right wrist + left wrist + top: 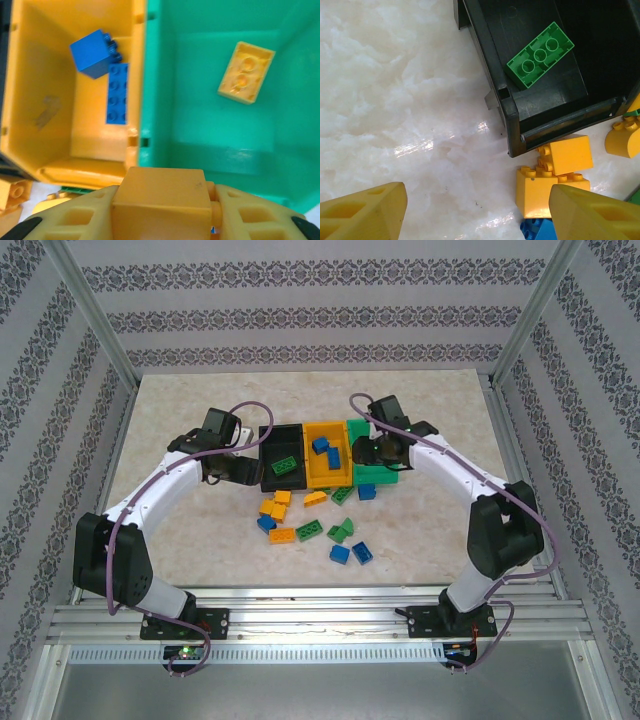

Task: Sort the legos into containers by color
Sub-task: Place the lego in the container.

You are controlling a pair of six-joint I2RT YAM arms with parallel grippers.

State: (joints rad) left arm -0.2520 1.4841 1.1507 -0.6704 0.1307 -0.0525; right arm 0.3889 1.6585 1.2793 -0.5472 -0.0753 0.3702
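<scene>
High rear camera looks down on the table [200,400]; wrist cameras (close, downward) share its containers [318,476].

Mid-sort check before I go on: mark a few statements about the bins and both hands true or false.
1. The black bin holds a green brick. True.
2. The orange-yellow bin holds two yellow bricks. False: it holds two blue bricks.
3. The right hand is shut on a yellow brick. True.
4. The left hand grips a blue brick. False: it is open, with nothing between its fingers and bare table beneath.
5. The green bin has nothing in it. False: a lone yellow brick lies on its floor.
</scene>
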